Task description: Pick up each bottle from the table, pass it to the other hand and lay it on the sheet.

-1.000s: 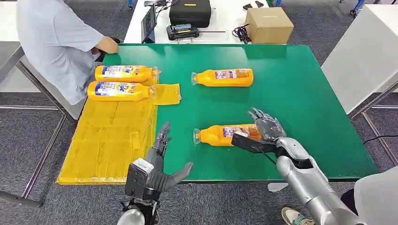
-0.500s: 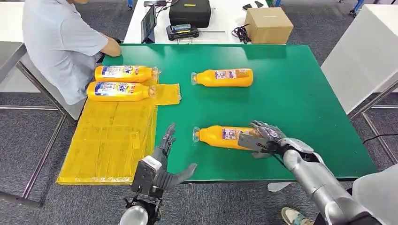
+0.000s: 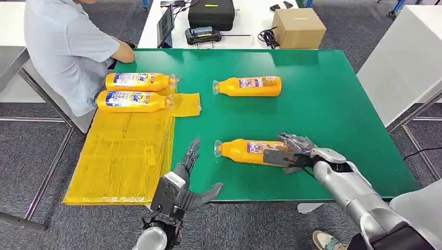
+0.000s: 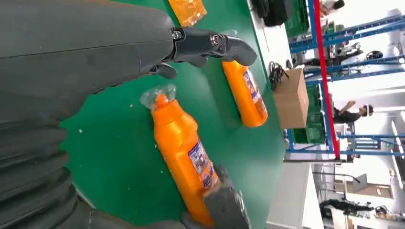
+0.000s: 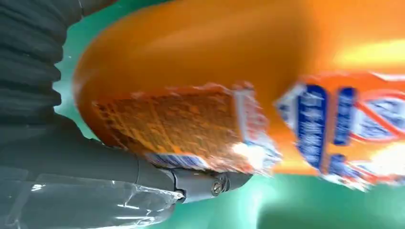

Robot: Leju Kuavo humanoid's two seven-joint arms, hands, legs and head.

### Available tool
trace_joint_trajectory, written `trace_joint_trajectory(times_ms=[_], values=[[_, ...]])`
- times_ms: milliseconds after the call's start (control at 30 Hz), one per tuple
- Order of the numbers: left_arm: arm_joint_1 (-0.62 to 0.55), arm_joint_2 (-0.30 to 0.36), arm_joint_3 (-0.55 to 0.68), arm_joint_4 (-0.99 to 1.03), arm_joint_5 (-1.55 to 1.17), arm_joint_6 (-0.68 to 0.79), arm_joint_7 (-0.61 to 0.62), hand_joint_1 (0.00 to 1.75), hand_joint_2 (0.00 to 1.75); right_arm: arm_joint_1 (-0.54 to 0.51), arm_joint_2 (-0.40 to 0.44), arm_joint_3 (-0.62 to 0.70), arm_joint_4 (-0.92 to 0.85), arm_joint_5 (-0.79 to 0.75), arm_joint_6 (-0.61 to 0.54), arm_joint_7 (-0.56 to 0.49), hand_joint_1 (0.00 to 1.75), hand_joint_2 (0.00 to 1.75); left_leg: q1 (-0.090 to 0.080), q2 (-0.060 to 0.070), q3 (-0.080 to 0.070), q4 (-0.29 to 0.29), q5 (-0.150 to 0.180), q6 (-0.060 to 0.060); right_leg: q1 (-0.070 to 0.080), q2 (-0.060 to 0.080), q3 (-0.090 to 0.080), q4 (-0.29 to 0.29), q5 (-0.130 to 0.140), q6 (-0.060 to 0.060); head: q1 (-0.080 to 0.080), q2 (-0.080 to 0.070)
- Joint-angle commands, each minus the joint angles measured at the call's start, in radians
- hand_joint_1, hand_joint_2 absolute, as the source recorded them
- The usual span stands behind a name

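Green table (image 3: 323, 99) first, with a person's sleeve at its far left corner. Over its left edge hangs the yellow sheet (image 3: 122, 156), and two orange bottles (image 3: 136, 91) lie side by side at its far end. A third bottle (image 3: 249, 86) rests on its side on the bare table, well apart from the hands. The near bottle (image 3: 245, 149) also lies on its side near the front edge, cap pointing toward the sheet.

At that bottle's base end is the right hand (image 3: 292, 153), its thumb against the near side and its fingers over the top. It is still open around the body, and the bottle seems to be on the table, not lifted. Closeness in the right wrist view does not mean a hold yet.

Just off the front edge beside the sheet, the left hand (image 3: 183, 190) holds nothing, with its fingers spread.

Judging from this, the step is the pickup. It would go best with a firm squeeze on the wide base, a level lift, and the neck end left free for the left hand to take.
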Motion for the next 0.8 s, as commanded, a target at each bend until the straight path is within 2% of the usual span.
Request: trace_joint_trajectory(times_ms=[33, 433, 600, 633, 667, 700, 800], values=[[-0.021, 0.025, -0.020, 0.046, 0.002, -0.001, 0.007, 0.00, 1.75, -0.066, 0.073, 0.063, 0.081, -0.005, -0.043, -0.004, 0.00, 1.75, 0.000, 0.004, 0.004, -0.001, -0.002, -0.002, 0.000, 0.004, 0.002, 0.000, -0.001, -0.002, 0.000, 0.000], [-0.026, 0.019, -0.019, 0.064, 0.006, 0.000, -0.001, 0.00, 1.75, -0.068, 0.078, 0.064, 0.092, -0.048, 0.001, -0.026, 0.00, 1.75, 0.000, 0.002, 0.005, -0.001, -0.002, -0.002, 0.000, 0.002, 0.004, 0.000, -0.002, -0.002, 0.000, 0.000], [-0.032, 0.019, -0.027, 0.079, 0.017, -0.002, -0.006, 0.00, 1.75, -0.063, 0.052, 0.098, 0.104, -0.060, 0.021, -0.028, 0.00, 1.75, 0.000, 0.000, 0.004, -0.001, -0.001, -0.002, 0.000, 0.000, 0.004, 0.000, -0.002, -0.002, 0.000, 0.000], [-0.033, 0.017, -0.027, 0.086, 0.021, -0.001, -0.007, 0.00, 1.75, -0.054, 0.054, 0.088, 0.106, -0.081, 0.027, -0.036, 0.31, 1.75, 0.000, 0.001, 0.006, -0.001, -0.002, -0.002, 0.001, 0.000, 0.005, 0.000, -0.002, -0.002, 0.000, 0.000], [-0.034, 0.016, -0.027, 0.091, 0.022, 0.001, -0.011, 0.00, 1.75, -0.045, 0.054, 0.087, 0.109, -0.088, 0.028, -0.038, 1.47, 1.75, 0.000, 0.001, 0.005, -0.001, -0.002, -0.002, 0.001, 0.000, 0.004, 0.000, -0.002, -0.002, 0.000, 0.000], [-0.035, 0.013, -0.026, 0.095, 0.028, 0.002, -0.014, 0.00, 1.75, -0.039, 0.054, 0.091, 0.112, -0.085, 0.020, -0.038, 1.75, 1.75, 0.000, 0.000, 0.007, -0.001, -0.002, -0.002, 0.000, -0.001, 0.006, -0.001, -0.002, -0.003, 0.000, 0.000], [-0.039, 0.015, -0.032, 0.096, 0.031, 0.004, -0.021, 0.00, 1.75, -0.032, 0.049, 0.105, 0.126, -0.080, 0.014, -0.034, 1.75, 1.75, 0.000, -0.001, 0.005, -0.001, -0.001, -0.002, 0.001, -0.001, 0.005, -0.001, -0.001, -0.002, 0.000, 0.000]])
